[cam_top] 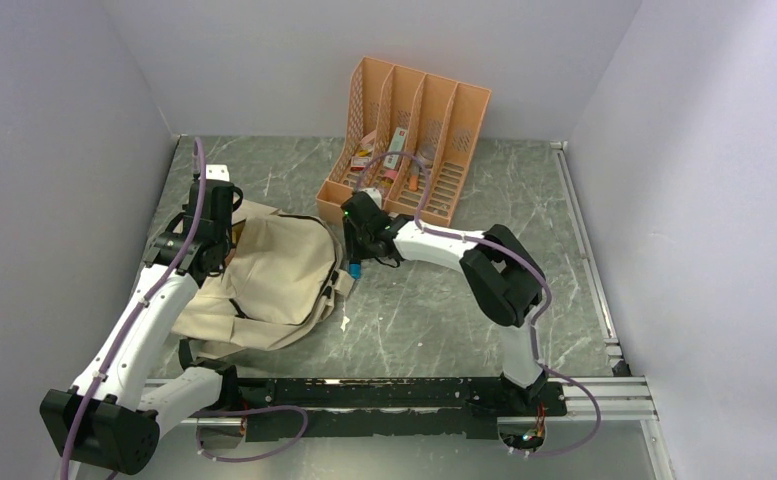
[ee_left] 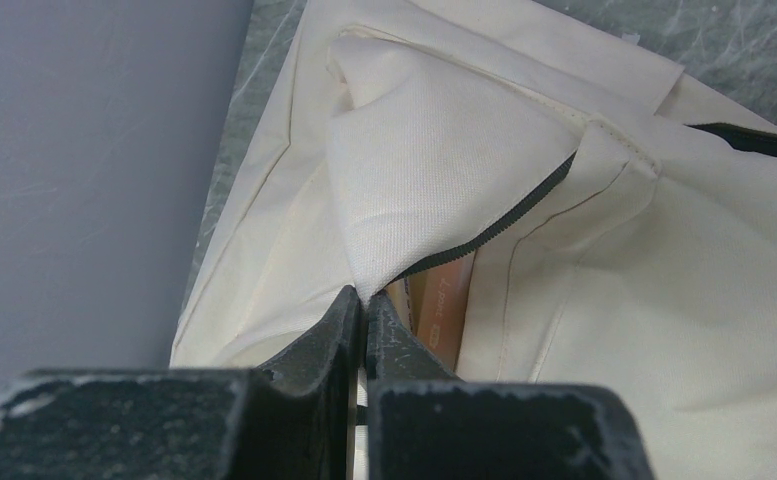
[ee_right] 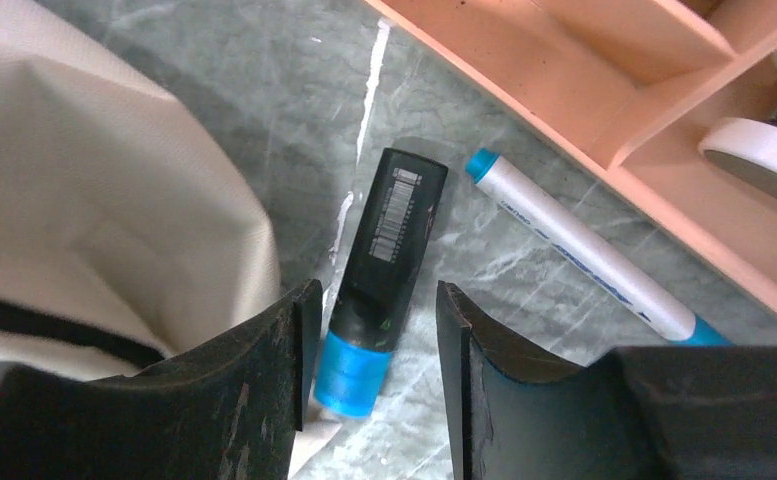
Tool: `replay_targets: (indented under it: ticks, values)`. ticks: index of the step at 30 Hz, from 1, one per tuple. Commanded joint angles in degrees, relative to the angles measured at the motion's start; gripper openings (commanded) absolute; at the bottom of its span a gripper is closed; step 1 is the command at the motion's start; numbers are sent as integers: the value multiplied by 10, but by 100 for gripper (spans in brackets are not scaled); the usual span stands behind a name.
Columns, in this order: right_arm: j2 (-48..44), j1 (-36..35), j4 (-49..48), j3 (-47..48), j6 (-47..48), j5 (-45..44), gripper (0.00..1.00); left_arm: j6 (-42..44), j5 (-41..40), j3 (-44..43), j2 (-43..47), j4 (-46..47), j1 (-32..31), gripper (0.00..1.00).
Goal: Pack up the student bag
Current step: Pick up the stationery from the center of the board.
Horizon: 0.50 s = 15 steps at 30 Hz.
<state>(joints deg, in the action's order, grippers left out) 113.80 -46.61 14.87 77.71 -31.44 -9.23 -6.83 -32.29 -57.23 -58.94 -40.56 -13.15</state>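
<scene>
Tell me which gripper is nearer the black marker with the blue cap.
Right. The right gripper hangs just above the black marker, open, with a jaw on either side of it. The left gripper is on the far side of the student bag, shut on its fabric.

The right gripper (ee_right: 376, 295), jaws apart, straddles a black blue-capped marker (ee_right: 396, 225) on the grey marble desk (ee_right: 264, 100); white blue-tipped pen (ee_right: 584, 250) beside, beige fabric backpack (ee_right: 94, 200) left.

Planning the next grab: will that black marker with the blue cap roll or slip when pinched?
Probably stiff: the black marker looks like hard plastic. Its smooth shell may slip. Its broad body seems flattish, so rolling looks unlikely.
</scene>
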Motion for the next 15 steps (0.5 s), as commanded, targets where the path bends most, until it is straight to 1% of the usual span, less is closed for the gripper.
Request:
replay_targets:
  ticks: [1,11,15]
  values:
    - [33,-1,19,26,1,-17,49,9,-5,-7,18,30,7,5]
    - [65,-11,62,41,31,-49,49,9,-1,-8,15,32,7,5]
    - [57,-11,77,26,59,-64,45,11,-1,-5,17,33,7,5]
